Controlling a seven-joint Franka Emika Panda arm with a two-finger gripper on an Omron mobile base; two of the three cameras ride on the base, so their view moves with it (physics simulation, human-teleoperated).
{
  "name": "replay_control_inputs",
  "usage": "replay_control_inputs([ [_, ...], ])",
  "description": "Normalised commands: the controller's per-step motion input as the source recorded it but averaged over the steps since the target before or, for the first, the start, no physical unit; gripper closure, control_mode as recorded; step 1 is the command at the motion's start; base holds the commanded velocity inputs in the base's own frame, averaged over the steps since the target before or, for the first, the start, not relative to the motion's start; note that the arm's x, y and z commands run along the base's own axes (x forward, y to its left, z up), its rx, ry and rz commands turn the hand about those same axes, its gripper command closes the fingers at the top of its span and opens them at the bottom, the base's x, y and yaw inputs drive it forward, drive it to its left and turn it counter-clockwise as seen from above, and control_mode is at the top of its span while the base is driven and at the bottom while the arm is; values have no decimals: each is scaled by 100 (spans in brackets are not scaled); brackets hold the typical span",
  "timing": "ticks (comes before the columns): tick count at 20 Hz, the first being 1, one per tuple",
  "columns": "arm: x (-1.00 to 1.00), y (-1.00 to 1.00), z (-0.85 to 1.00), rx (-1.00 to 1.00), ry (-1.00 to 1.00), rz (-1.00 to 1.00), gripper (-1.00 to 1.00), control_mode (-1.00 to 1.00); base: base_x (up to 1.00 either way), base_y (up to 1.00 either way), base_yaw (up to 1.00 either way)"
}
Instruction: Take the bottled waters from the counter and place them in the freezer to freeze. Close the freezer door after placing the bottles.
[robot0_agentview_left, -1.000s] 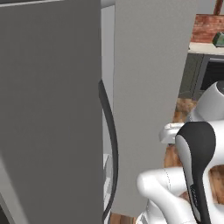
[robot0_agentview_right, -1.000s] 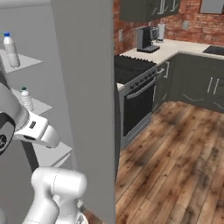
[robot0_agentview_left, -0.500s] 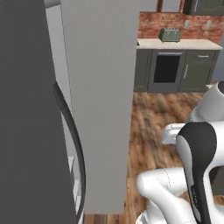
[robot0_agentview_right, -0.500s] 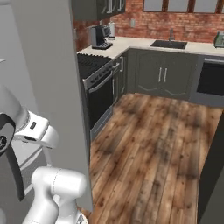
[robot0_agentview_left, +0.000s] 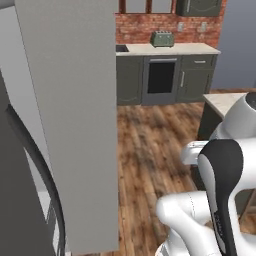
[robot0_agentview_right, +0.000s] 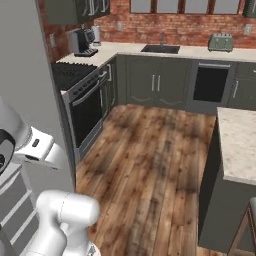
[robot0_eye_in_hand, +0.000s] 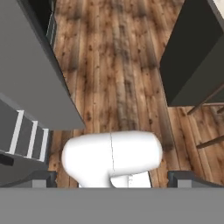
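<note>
The bottled waters are out of view. The freezer's tall grey panel (robot0_agentview_left: 75, 125) rises close on the left, with a dark curved bar handle (robot0_agentview_left: 35, 160) on the darker freezer door (robot0_agentview_left: 15, 200) at the frame's edge. In the hand view the grey freezer (robot0_eye_in_hand: 30, 83) lies to the left, with white shelf rails below it. My gripper (robot0_eye_in_hand: 113, 177) points down at the wooden floor, open, with nothing between its far-apart fingertips (robot0_eye_in_hand: 43, 177). The beige counter (robot0_agentview_right: 150, 50) runs along the far brick wall.
A black stove (robot0_agentview_right: 80, 85) stands by the freezer, with a coffee machine (robot0_agentview_right: 82, 41) behind it. The back counter carries a sink (robot0_agentview_right: 161, 48) and a toaster (robot0_agentview_right: 220, 42). An island counter (robot0_agentview_right: 240, 140) stands on the right, wooden floor (robot0_agentview_right: 150, 150) between.
The whole picture has swung as the base turned away from the freezer. The open shelves with the bottles slid out of the right base view. The gripper stayed open.
</note>
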Motion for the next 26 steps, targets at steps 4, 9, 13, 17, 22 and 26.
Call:
replay_control_inputs([
  [4, 0, 0, 0, 0, 0, 0, -100, 100, 27, -59, -4],
  [9, 0, 0, 0, 0, 0, 0, -100, 100, 54, -53, 5],
  [13, 0, 0, 0, 0, 0, 0, -100, 100, 44, -37, 43],
  [17, 0, 0, 0, 0, 0, 0, -100, 100, 6, -35, 70],
  [22, 0, 0, 0, 0, 0, 0, -100, 100, 0, -33, 87],
  [26, 0, 0, 0, 0, 0, 0, -100, 100, 1, -8, 97],
])
